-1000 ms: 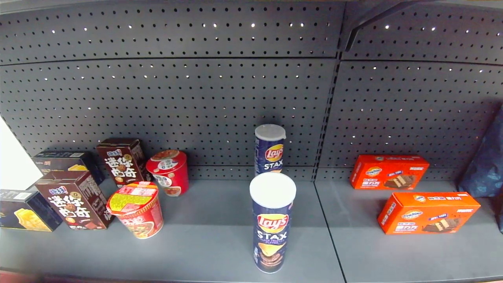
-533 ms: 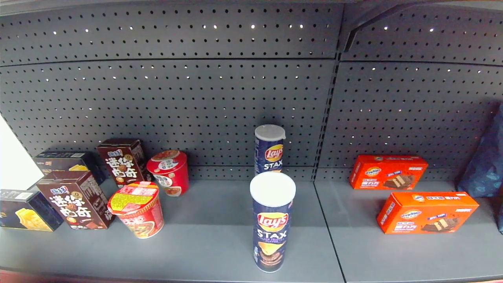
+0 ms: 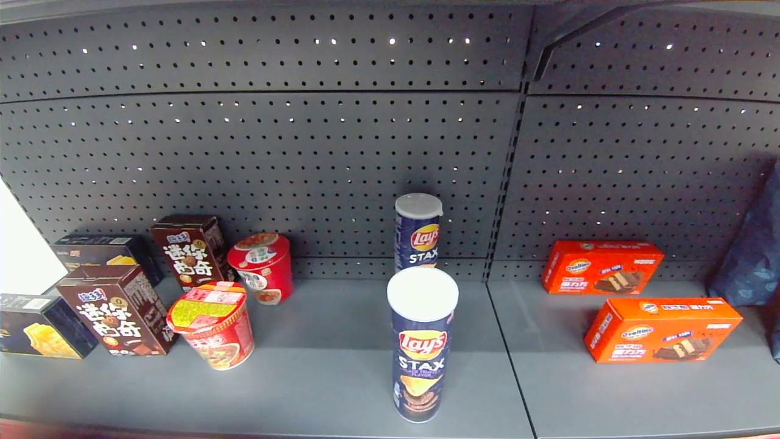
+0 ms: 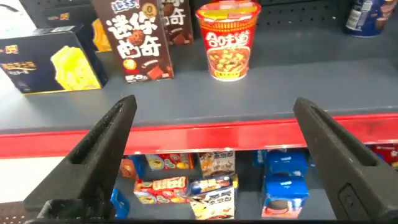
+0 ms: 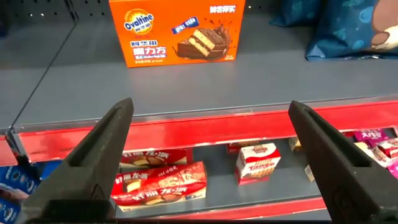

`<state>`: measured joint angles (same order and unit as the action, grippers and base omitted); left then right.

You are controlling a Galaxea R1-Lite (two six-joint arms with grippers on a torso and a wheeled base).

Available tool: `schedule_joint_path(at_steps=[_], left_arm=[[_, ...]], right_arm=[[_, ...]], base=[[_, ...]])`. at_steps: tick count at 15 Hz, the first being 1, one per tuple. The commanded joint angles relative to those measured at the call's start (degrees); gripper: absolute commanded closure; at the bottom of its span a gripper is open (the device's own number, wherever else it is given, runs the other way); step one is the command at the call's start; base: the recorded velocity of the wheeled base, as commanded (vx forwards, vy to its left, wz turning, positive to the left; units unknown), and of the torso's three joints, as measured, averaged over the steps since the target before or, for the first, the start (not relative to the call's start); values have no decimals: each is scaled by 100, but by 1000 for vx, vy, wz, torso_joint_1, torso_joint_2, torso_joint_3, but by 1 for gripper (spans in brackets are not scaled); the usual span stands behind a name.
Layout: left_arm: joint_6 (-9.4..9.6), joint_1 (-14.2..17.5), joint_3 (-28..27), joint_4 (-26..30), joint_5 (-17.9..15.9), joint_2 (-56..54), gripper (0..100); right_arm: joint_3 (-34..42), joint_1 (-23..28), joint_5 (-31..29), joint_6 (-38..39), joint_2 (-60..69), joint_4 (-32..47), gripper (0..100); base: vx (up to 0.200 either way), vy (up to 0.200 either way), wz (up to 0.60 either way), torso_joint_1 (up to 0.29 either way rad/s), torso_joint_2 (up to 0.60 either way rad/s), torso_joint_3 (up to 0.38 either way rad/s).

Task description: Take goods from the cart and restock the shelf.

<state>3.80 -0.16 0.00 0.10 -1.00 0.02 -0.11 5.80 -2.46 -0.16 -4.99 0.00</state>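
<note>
Nothing has moved; left gripper (image 4: 214, 103) and right gripper (image 5: 210, 104) hang open and empty before the shelf (image 3: 329, 360), cans (image 3: 421, 353) upright at its middle, so grip the next item squarely and set it in a gap.

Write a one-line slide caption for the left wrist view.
Open left claw hovers before the grey metal shelf, facing a red noodle cup and a brown cardboard snack box.

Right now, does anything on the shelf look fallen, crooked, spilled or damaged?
Nothing stands out: no item on the shelf is fallen, spilled or dented. The front noodle cup seems to lean in the head view, but the left wrist view shows it standing upright.
</note>
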Motion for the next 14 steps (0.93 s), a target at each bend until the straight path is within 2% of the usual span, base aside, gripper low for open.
schedule_joint_path(at_steps=[1,12,13,14], left_arm=[[-196,-11,0,8,-243,-2,0],[-231,-2,0,-1,-190,-2,0],[-213,-11,0,-1,-190,-2,0],[-222,-11,0,-1,-190,-2,0]], right_arm=[[2,0,0,-2,-20,0,0],[2,0,18,-11,-29,0,0],[11,-9,132,-28,-29,0,0],[2,-53,519,-63,-29,0,0]], base=[[0,0,0,0,0,0],[0,0,0,0,0,0],[0,0,0,0,0,0],[0,0,0,0,0,0]])
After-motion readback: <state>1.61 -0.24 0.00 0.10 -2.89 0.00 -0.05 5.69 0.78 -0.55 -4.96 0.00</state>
